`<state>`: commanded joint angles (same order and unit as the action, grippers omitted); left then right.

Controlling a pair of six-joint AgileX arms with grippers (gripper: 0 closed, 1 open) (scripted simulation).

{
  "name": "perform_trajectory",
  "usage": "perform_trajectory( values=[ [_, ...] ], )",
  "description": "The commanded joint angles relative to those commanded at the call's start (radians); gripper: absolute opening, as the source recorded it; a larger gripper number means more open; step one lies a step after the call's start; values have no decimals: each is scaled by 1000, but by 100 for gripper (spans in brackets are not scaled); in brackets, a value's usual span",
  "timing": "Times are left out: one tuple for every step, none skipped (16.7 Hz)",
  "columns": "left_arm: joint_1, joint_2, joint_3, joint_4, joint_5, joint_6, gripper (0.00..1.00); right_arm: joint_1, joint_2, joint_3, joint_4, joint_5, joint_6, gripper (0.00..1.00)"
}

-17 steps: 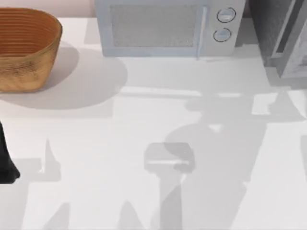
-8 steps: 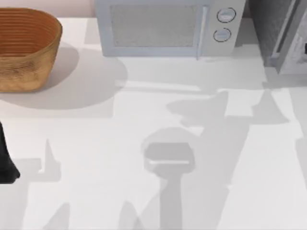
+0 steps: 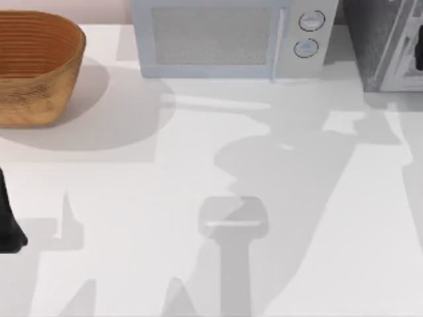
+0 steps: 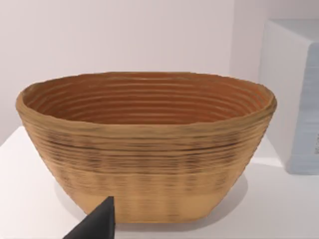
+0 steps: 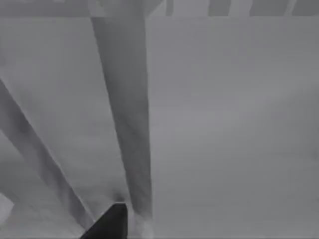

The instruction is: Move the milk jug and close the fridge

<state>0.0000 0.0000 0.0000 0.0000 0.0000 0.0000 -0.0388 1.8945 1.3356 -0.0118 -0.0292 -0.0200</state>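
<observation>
From above, the white table [image 3: 198, 165] carries a woven basket [image 3: 36, 66] at 10 o'clock and a light grey microwave [image 3: 231, 39] at 12 o'clock, its two round knobs [image 3: 309, 33] toward its right end. The fridge [image 3: 380, 43] stands at 2 o'clock, dark grey, with its pale-framed door [image 3: 404, 53] shut, about flush with the cabinet. A dark bit of the right arm [image 3: 419, 58] shows at the frame's right edge against that door. The left arm [image 3: 8, 221] is a black shape at 9 o'clock on the table's left edge, parked well apart from the basket.

The left wrist camera looks level at the basket [image 4: 147, 144], upright on the table, with the microwave's side [image 4: 294, 94] beside it. One black fingertip [image 4: 99, 224] of the left gripper juts into the frame, short of the basket; whether that gripper is open or closed cannot be told.

The right wrist camera faces the fridge's grey panels at close range, with a pale door frame [image 5: 127, 109] running along them. One black fingertip [image 5: 112, 221] of the right gripper lies right at that frame; contact and finger spread cannot be told.
</observation>
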Motion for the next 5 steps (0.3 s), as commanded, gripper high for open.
perform_trajectory(
  values=[
    [0, 0, 0, 0, 0, 0, 100, 0, 33, 41, -10, 1, 1, 100],
    [0, 0, 0, 0, 0, 0, 100, 0, 61, 72, -18, 1, 2, 100],
    [0, 0, 0, 0, 0, 0, 100, 0, 79, 92, -23, 1, 3, 100],
    [0, 0, 0, 0, 0, 0, 100, 1, 89, 102, -26, 1, 3, 100],
    [0, 0, 0, 0, 0, 0, 100, 1, 90, 103, -26, 1, 3, 100]
  ],
)
